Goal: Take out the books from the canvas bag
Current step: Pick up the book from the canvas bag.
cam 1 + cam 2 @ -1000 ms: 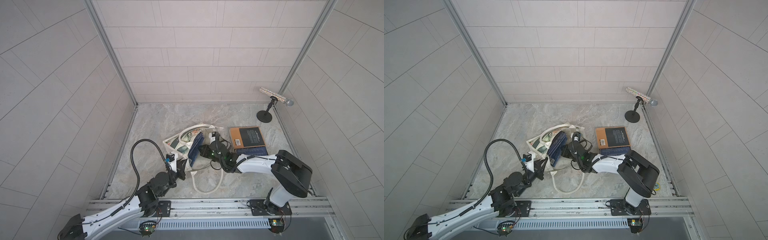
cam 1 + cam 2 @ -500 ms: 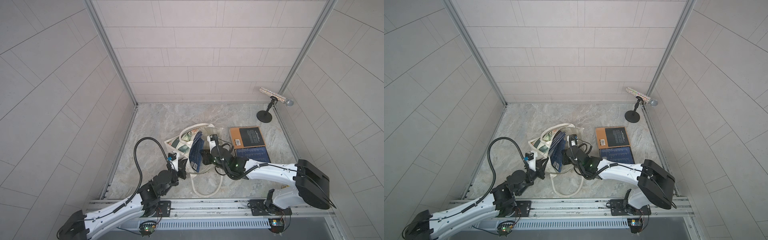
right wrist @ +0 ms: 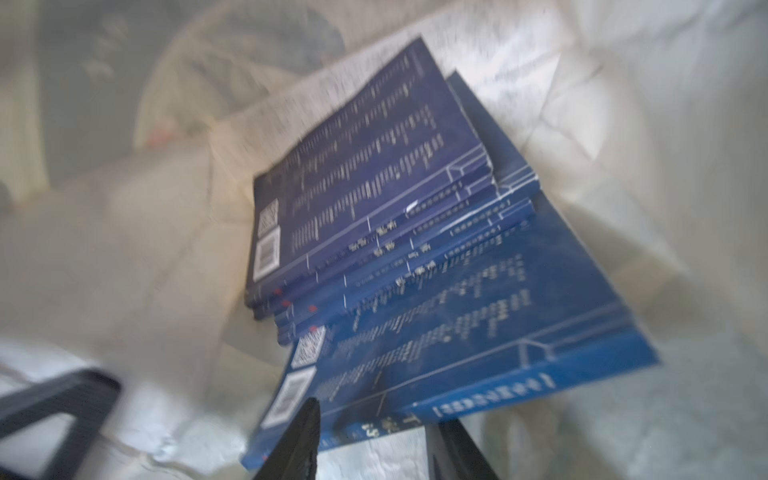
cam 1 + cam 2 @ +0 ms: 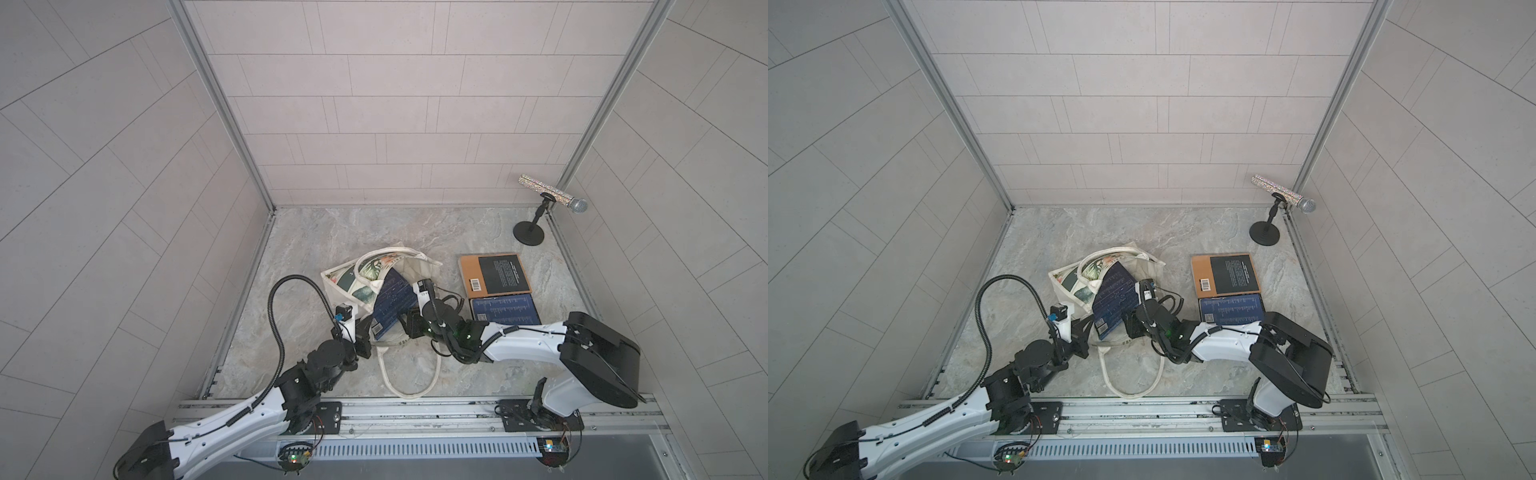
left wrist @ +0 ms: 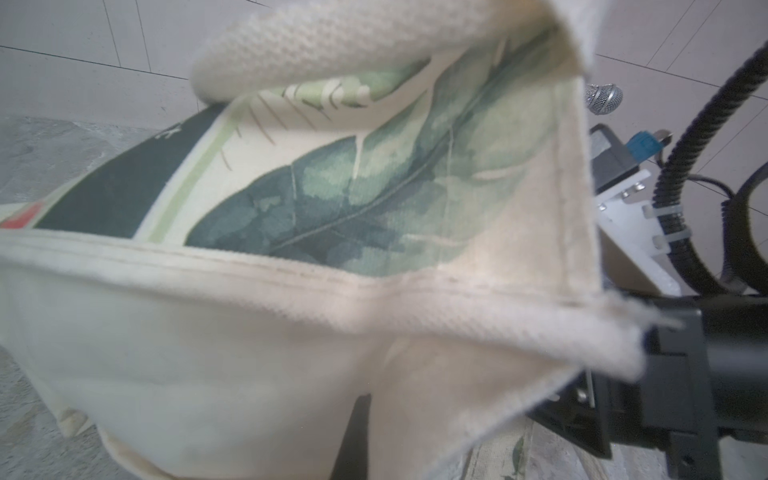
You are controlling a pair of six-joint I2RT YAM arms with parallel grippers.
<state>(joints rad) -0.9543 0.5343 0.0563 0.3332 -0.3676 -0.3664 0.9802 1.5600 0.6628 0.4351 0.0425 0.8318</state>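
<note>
Currently pinching canvas bag (image 4: pixel 347 279) rim with left gripper (image 4: pixel 364 331), fully closed. Straddling spine edge of nearest navy paperback (image 3: pixel 478 332), inside bag mouth, with right gripper (image 3: pixel 378 419), jaws half apart, nothing gripped yet. Expect thin, light, stiff-covered, slick handling: pinch spine edge, withdraw flat, singly

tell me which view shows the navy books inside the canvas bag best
The right wrist view: it looks into the canvas bag at the stack of navy books, spines showing, though blurred. Both top views show only one cover poking out of the bag. The left wrist view shows just the bag's printed cloth.
</note>
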